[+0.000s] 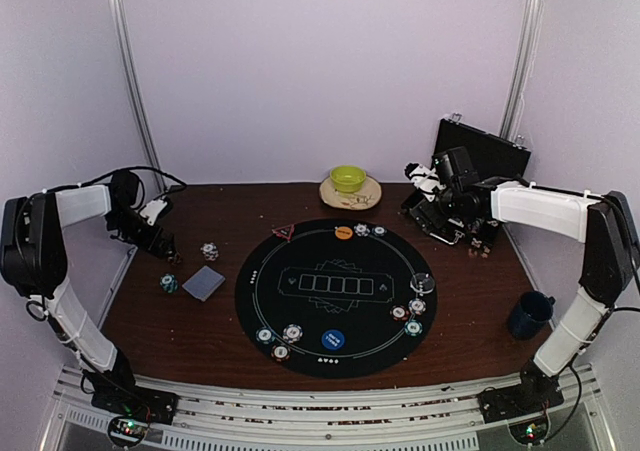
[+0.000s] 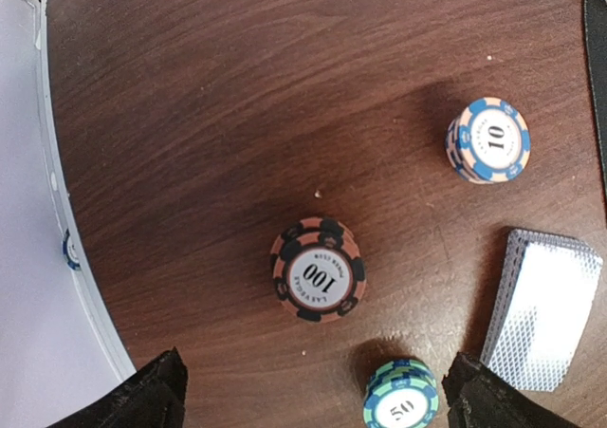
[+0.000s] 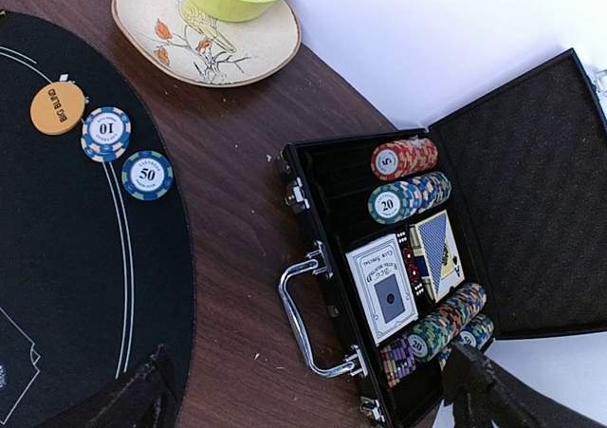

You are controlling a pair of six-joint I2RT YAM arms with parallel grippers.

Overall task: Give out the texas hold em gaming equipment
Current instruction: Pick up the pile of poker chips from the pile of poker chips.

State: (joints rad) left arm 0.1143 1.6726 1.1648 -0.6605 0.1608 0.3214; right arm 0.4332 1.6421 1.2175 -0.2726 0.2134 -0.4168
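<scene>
Left gripper point(image 2: 318, 401) hangs over bare wood left of the mat, jaws spread wide, nothing between them. Under it I see a black-and-orange 100 chip stack point(image 2: 318, 270). A blue-and-cream 10 stack point(image 2: 488, 139) sits further off, and a green 50 stack point(image 2: 400, 397) close to one finger. The grey-backed card deck point(image 2: 545, 309) lies beside that.

Centre: round black felt mat point(image 1: 310, 316). Around its edge are the red triangle marker point(image 1: 283, 233), orange big-blind disc point(image 1: 343, 233), blue disc point(image 1: 333, 340) and clear disc point(image 1: 422, 283). Poker chips point(image 1: 292, 332) lie in small clusters between them. Behind the mat, a green bowl point(image 1: 348, 178) sits on its plate point(image 1: 368, 199).

Right gripper point(image 3: 313, 395) is spread and empty too, at the open black chip case point(image 3: 531, 191). Chip rows point(image 3: 403, 158) and card packs point(image 3: 384, 290) are inside. A dark blue mug point(image 1: 528, 314) stands far right.
</scene>
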